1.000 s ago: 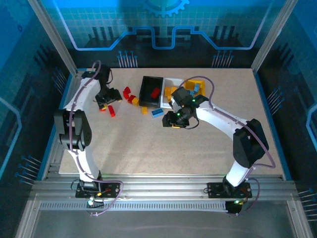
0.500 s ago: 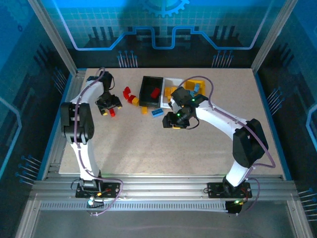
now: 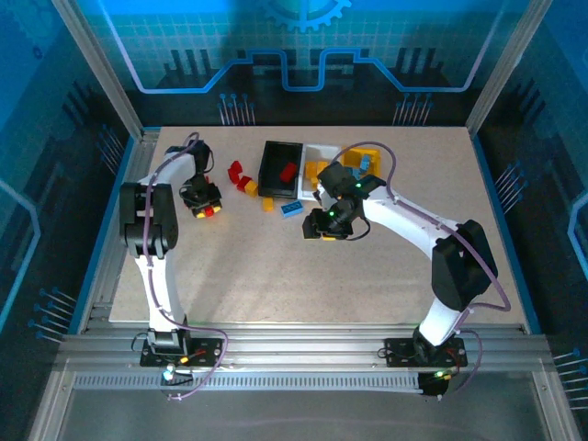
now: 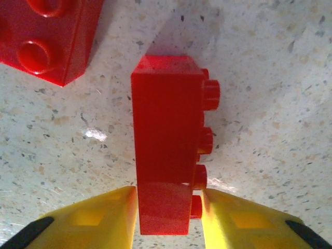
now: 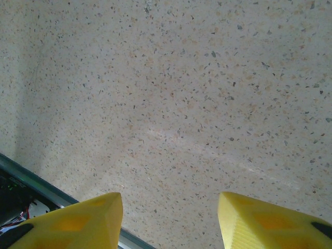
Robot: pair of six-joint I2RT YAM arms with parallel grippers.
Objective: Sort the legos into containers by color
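While a few legos sit in the bins, most of the sorting looks left to do. The black bin point(image 3: 276, 154), by the middle of the far edge of the surface point(image 3: 276, 276), holds one red piece point(image 3: 288, 171). The white bin point(image 3: 318, 147) next to it has orange-yellow pieces point(image 3: 315, 172), and the yellow bin point(image 3: 360, 150) has a blue piece point(image 3: 366, 163). Loose red legos point(image 3: 235, 172), a yellow one point(image 3: 250, 186), an orange one point(image 3: 267, 204) and a blue one point(image 3: 292, 209) lie on the surface near the black bin.

The left arm reaches up along the left edge and points down. Its left end effector point(image 4: 168, 199) is closing around a red brick point(image 4: 166, 129) that lies on the surface, one finger on each side. Another red brick point(image 4: 49, 36) lies close by. The right arm bends in toward the middle, in front of the bins. Its right end effector point(image 5: 168, 202) hangs well above the surface with the fingers apart and nothing between them.
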